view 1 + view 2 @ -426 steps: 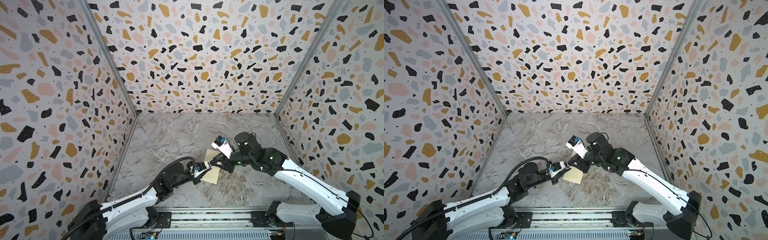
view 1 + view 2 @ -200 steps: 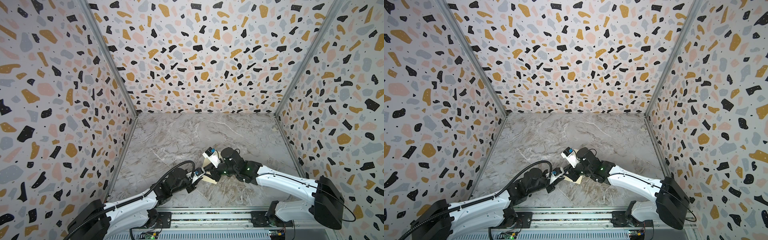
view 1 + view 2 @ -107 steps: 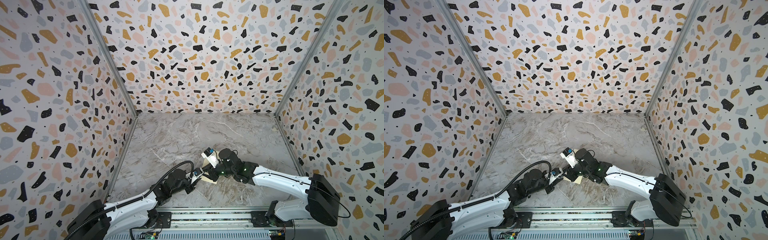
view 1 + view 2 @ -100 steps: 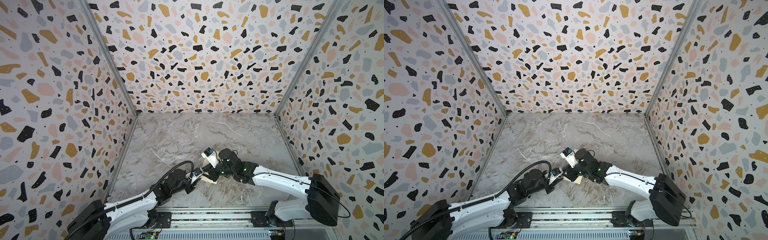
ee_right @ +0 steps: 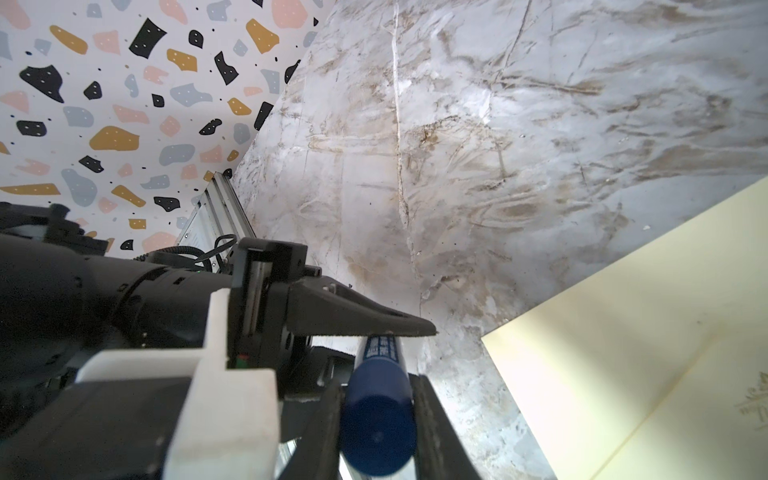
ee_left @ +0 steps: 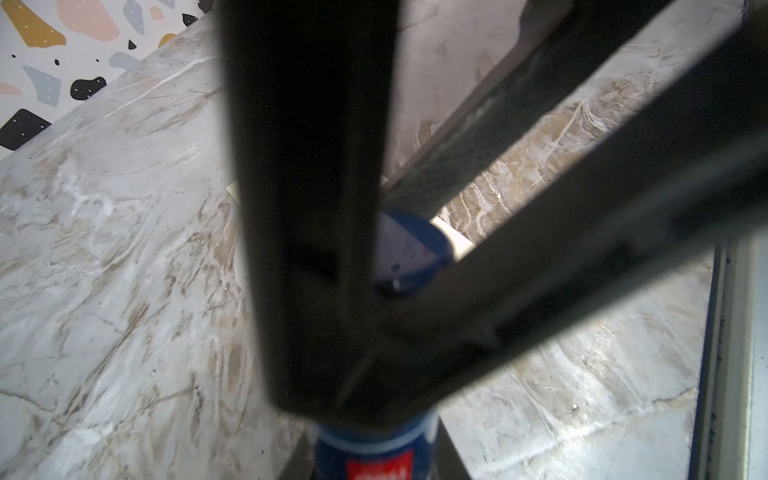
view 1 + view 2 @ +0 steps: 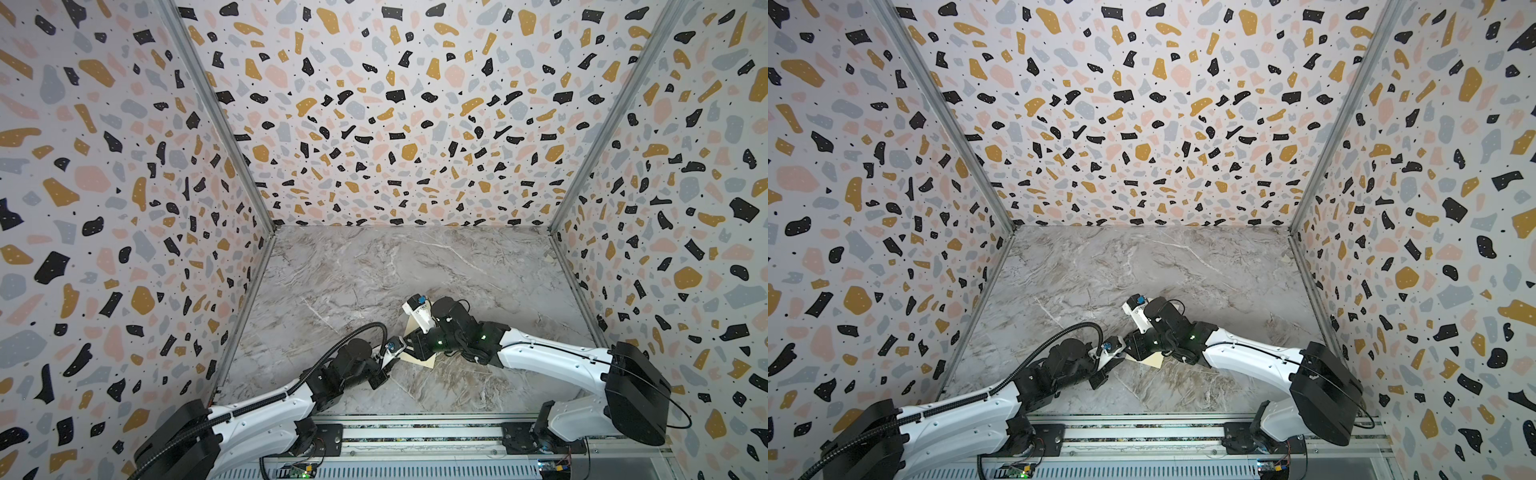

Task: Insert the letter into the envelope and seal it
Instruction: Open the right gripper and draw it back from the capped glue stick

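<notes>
- Two robot arms in frame: the left arm (image 7: 266, 419) and the right arm (image 7: 552, 359).
- Two grippers, one per arm: the left gripper (image 5: 380, 347) and the right gripper (image 5: 379, 419).
- Two white wrist cameras in a top view: one (image 7: 394, 348) on the left arm, one (image 7: 419, 311) on the right.
- One blue stick (image 5: 376, 432).
- One pale yellow envelope (image 5: 602, 353).
- One marble table (image 7: 374, 270).
- Three terrazzo walls: left (image 7: 104, 208), back (image 7: 395, 124), right (image 7: 685, 208).
- Two metal corner posts (image 7: 216, 116) (image 7: 615, 116).
- One front rail (image 7: 415, 434).
- One black cable (image 7: 365, 326), looped over the left arm.
</notes>
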